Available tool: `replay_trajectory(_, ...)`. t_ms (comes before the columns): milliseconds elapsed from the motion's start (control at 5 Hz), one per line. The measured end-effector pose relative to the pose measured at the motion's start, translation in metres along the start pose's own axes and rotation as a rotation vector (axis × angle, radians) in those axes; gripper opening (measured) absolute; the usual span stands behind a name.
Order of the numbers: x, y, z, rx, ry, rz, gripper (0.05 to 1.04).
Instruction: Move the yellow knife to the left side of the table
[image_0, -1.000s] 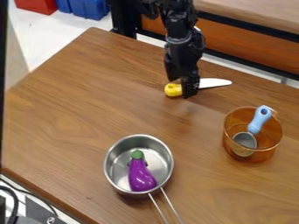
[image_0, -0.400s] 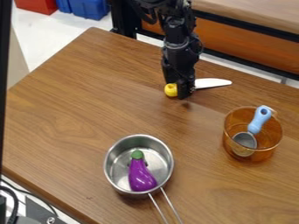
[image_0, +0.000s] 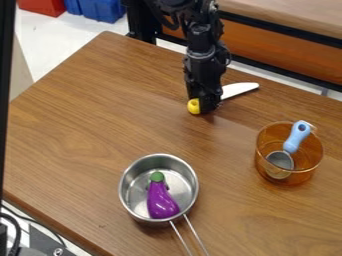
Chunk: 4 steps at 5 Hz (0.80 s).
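Best to take the yellow knife (image_0: 239, 90), likely light, stiff and slick, by its handle (image_0: 194, 106), right at the gripper (image_0: 207, 107), whether wide or narrow impossible to tell.

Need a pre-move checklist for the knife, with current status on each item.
1. Gripper at the yellow knife: ok, it is at the handle.
2. Grip secure: cannot tell, the gripper covers part of the handle.
3. Knife lifted off the table: cannot tell.
4. Blade apart from the amber container: ok, visible gap between them.
5. Saucepan out of a straight leftward path: ok, it sits nearer the camera.
6. Knife on the table's left side, as seen by the camera: not ok, it is right of there.
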<state>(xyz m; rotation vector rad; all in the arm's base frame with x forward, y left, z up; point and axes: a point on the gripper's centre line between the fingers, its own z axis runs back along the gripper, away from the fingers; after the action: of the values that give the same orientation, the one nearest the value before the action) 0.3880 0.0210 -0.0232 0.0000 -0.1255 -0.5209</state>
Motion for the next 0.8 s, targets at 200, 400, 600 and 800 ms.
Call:
replay_trajectory(200, -0.008, 0.003, 0.002, -0.027, 0.032, 0.033, 0.459)
replay_trajectory(400, -0.022, 0.007, 0.008, -0.039, 0.036, 0.09, 0.459)
replay_trajectory(600, -0.035, 0.02, 0.041, 0.029, -0.041, 0.171, 0.459)
replay_trajectory(800, -0.067, 0.034, 0.061, 0.089, -0.079, 0.226, 0.459)
